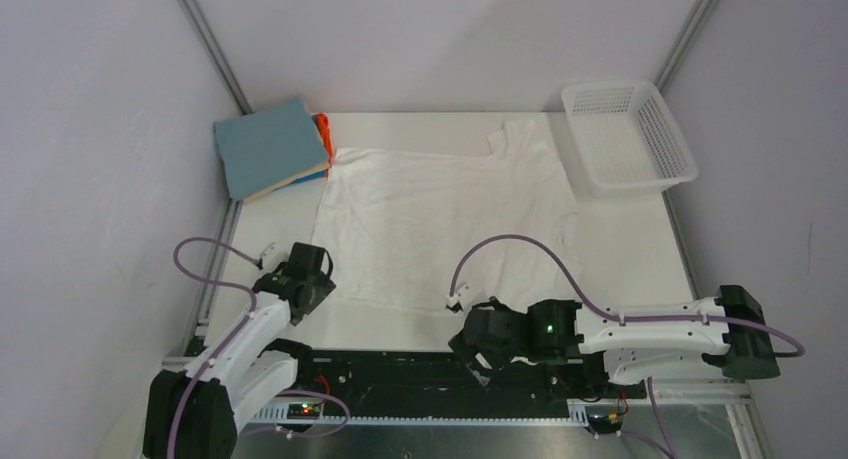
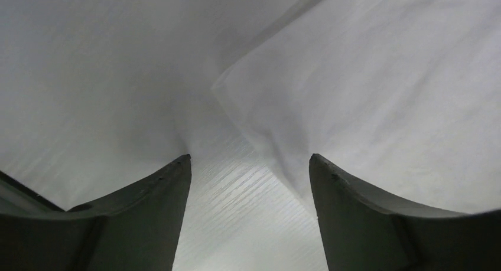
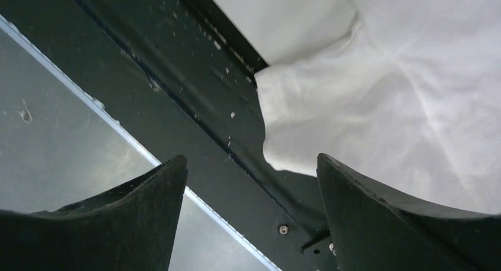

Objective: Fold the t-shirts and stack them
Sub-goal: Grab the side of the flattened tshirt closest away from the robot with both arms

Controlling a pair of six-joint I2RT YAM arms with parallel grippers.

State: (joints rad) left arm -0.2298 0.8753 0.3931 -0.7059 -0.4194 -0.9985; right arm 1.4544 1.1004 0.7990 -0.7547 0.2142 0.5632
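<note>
White t-shirt point(image 1: 440, 219) lies spread flat in the middle, not yet folded. Over at the far left corner sits the folded stack point(image 1: 270, 147), blue-grey on top. My left gripper point(image 2: 250, 159) and right gripper point(image 3: 252, 159) both gape wide at its near hem. One shirt left to fold, I reckon.

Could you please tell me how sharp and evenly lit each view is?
Top external: sharp and evenly lit, though the plain white cloth t-shirt nearly blends into the white table. Left wrist: soft focus on the shirt, shade darkening the upper left, the left pincer dark at the bottom. Right wrist: cloth folds and the dust-speckled black metal rail look fairly crisp.
</note>
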